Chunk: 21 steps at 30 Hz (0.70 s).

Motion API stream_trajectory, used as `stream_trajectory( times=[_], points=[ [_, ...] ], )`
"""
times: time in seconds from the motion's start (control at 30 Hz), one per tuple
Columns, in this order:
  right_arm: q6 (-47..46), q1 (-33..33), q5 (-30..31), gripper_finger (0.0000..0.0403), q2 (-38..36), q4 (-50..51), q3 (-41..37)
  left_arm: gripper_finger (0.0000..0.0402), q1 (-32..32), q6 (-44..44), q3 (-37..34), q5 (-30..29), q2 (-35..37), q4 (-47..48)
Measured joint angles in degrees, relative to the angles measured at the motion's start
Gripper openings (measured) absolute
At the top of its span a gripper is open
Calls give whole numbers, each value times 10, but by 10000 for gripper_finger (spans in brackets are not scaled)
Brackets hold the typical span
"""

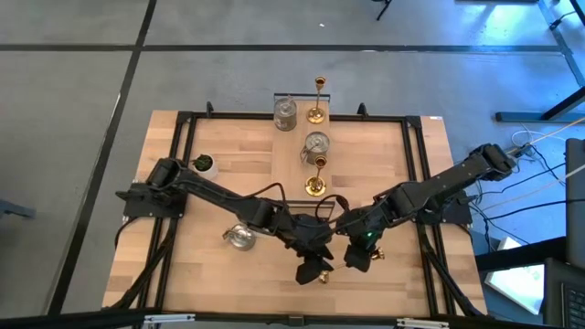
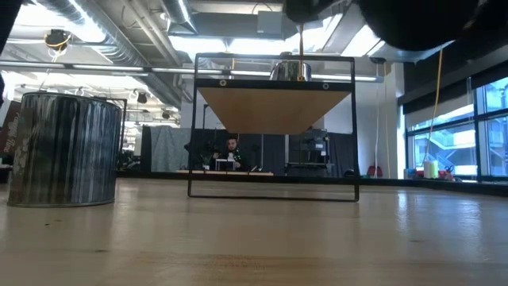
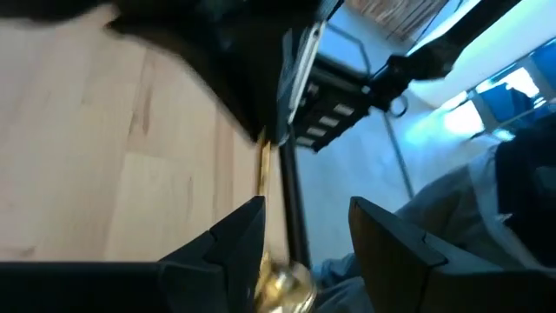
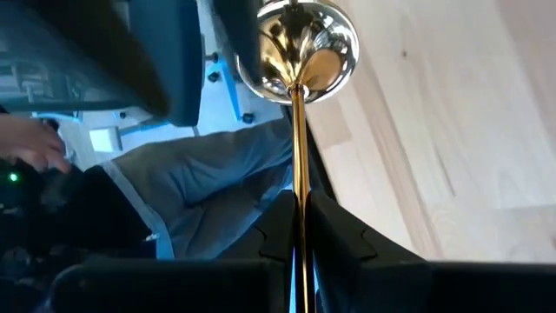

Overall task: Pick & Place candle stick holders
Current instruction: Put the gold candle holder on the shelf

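Wooden table (image 1: 228, 174): right end effector (image 4: 300, 228) clenched on gold candlestick (image 4: 298, 104); left end effector (image 3: 304, 230) released beside it.

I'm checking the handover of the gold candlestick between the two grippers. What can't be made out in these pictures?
- High view: the gold candlestick is partly hidden beneath the left gripper and right gripper.
- Right wrist view: the end opposite its base is cut off by the bottom edge.
- Left wrist view: the stem's upper end is blocked by a dark arm part.
- Low view: both grippers are blurred at the top edge.
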<state>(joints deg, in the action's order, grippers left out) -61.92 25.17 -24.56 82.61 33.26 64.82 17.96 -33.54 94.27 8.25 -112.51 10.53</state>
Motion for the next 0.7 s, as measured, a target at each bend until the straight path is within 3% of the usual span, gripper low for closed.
stream_trajectory(
  times=[0.7],
  points=[
    [-17, -9, 35, 34, 0, -35, -1, 164, -11, 8, 0, 10, -20, -1]
  ],
)
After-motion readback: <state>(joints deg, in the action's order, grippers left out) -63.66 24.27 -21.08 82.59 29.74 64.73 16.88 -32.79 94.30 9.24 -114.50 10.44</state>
